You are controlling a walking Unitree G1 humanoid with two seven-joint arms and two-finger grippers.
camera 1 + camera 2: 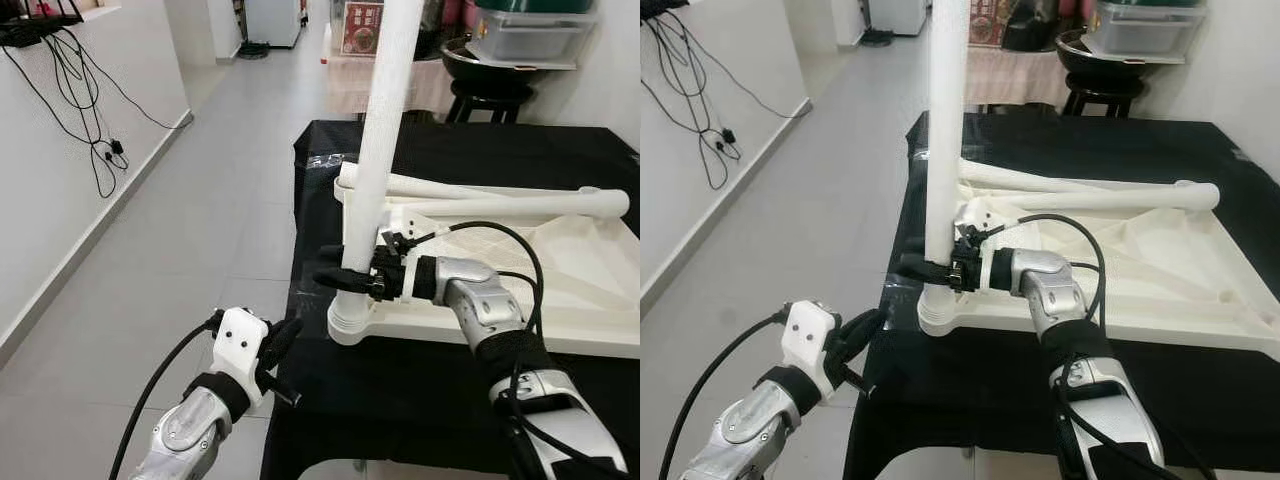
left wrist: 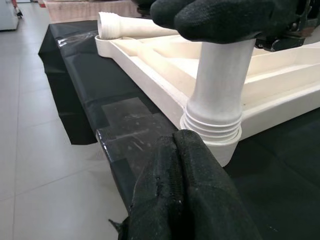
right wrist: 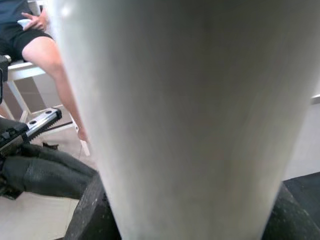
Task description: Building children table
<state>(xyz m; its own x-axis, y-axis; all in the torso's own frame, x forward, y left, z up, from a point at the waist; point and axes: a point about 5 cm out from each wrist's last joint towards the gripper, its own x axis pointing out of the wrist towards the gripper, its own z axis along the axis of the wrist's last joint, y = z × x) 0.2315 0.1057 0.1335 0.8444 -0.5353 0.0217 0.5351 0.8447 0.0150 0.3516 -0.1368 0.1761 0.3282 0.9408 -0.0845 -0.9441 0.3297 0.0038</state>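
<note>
So I see my right gripper point(image 1: 345, 276) closed around a tall white table leg point(image 1: 380, 150), low down near its bottom end. One black finger sits on each side of the leg, and the leg stands straight up. Its bottom end, which has rings around it, sits in the round corner socket point(image 1: 352, 322) of the white tabletop point(image 1: 560, 300). The tabletop lies upside down on a black cloth point(image 1: 400, 390) over a low table. The corner with the leg is the one nearest me, at the cloth's left edge.

Two more white legs point(image 1: 500, 205) lie flat on the far side of the tabletop, crossing each other toward the right.

My left gripper point(image 1: 280, 355) is down low, out past the left edge of the cloth, over the grey floor point(image 1: 200, 250). It points toward the corner with the leg, and it is near that corner but not touching it. Its two black fingers point(image 2: 190, 200) look pressed together, with nothing between them.

In the right wrist view, a person sits on a white seat point(image 3: 20, 70) behind the leg. Black cables point(image 1: 80, 90) hang down the white wall on the left
</note>
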